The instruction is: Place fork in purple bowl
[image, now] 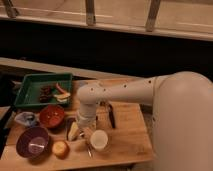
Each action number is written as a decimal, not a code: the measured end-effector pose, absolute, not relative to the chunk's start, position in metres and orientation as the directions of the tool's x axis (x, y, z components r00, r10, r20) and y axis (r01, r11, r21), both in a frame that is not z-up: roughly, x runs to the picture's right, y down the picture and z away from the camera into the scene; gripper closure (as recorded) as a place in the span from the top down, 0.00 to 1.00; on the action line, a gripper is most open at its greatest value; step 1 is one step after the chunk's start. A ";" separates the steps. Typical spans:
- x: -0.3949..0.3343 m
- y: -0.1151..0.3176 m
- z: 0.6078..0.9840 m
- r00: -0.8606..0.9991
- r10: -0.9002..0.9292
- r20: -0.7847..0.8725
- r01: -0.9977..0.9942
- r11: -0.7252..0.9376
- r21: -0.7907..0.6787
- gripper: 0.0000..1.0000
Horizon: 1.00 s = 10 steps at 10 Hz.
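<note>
The purple bowl [33,142] stands at the front left of the wooden table, with a glossy inside. A thin silvery fork [88,148] lies on the table just left of the white cup [99,139]. My gripper [74,131] hangs low over the table between the red bowl [52,116] and the white cup. It is just behind and left of the fork and to the right of the purple bowl. My white arm [120,92] reaches in from the right.
A dark-handled knife [111,116] lies right of the gripper. An orange round fruit [60,148] sits by the purple bowl. A pale bluish dish [26,119] is at the left, and a green tray [25,97] with food is behind it. The table's front edge is near.
</note>
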<state>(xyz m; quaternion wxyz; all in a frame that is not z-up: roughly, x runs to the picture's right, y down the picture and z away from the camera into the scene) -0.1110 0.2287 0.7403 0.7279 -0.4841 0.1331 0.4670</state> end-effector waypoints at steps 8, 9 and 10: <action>-0.117 0.253 0.753 0.525 0.431 -0.733 -0.849 0.214 -0.483 0.80; -0.119 0.256 0.755 0.524 0.426 -0.738 -0.850 0.214 -0.481 0.80; -0.118 0.259 0.757 0.520 0.423 -0.742 -0.853 0.212 -0.477 0.80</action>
